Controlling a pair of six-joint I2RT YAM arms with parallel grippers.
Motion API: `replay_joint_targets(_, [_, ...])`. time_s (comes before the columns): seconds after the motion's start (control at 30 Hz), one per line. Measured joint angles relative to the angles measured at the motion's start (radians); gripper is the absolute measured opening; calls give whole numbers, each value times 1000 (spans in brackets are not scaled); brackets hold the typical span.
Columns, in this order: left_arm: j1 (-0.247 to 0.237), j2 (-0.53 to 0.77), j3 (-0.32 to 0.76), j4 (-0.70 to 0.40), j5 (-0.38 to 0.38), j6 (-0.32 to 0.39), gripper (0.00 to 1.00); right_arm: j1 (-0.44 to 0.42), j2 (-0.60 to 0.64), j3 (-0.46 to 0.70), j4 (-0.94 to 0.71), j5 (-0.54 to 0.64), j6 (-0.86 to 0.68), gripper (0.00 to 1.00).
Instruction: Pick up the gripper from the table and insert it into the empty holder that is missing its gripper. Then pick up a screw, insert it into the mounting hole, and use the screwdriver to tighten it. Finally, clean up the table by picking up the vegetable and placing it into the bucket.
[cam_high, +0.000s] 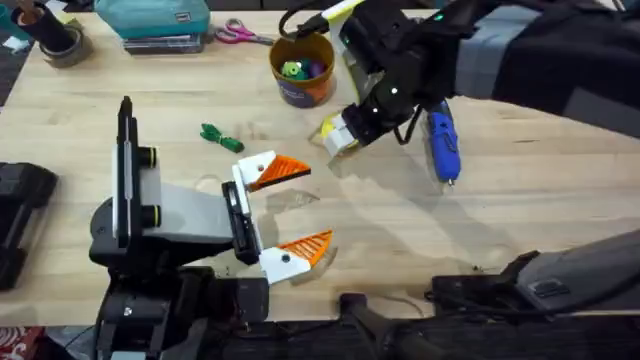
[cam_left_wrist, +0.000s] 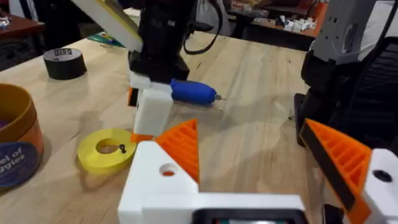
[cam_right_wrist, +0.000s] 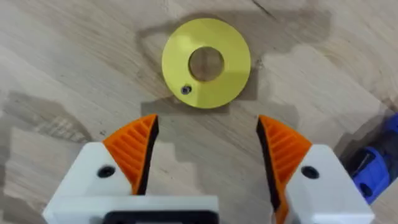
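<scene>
Black jointed arms with grey sleeves end in white hands (cam_right_wrist: 205, 155) with ribbed orange pads (cam_right_wrist: 134, 146).

Light wood table (cam_high: 500, 220) bearing screwdriver (cam_high: 443, 143), vegetable (cam_high: 221, 137), bucket (cam_high: 303, 68), yellow disc (cam_right_wrist: 206, 63), tape roll (cam_left_wrist: 64, 63).

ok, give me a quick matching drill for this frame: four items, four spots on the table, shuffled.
Items:
1. screwdriver
2. vegetable
3. yellow disc
4. bucket

Spots:
A. directly under the open right tool, a small screw on it
B. far side of the table, toys inside
C. lying flat, beside the right arm, on its right
D. bare wood, beyond the left tool

Pairs: 1-C, 2-D, 3-A, 4-B
</scene>
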Motion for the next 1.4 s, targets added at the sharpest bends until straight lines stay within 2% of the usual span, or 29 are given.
replay_joint_targets(0.47, [0,0,0,0,0,0,986,0,54,0,84,-1,0,901])
replay_joint_targets(1.0, [0,0,0,0,0,0,985,0,77,-1,119,-32,0,816])
replay_joint_targets(1.17, [0,0,0,0,0,0,986,0,92,-2,119,-32,1,698])
replay_joint_targets(1.4, [0,0,0,0,0,0,985,0,92,-2,122,-32,1,651])
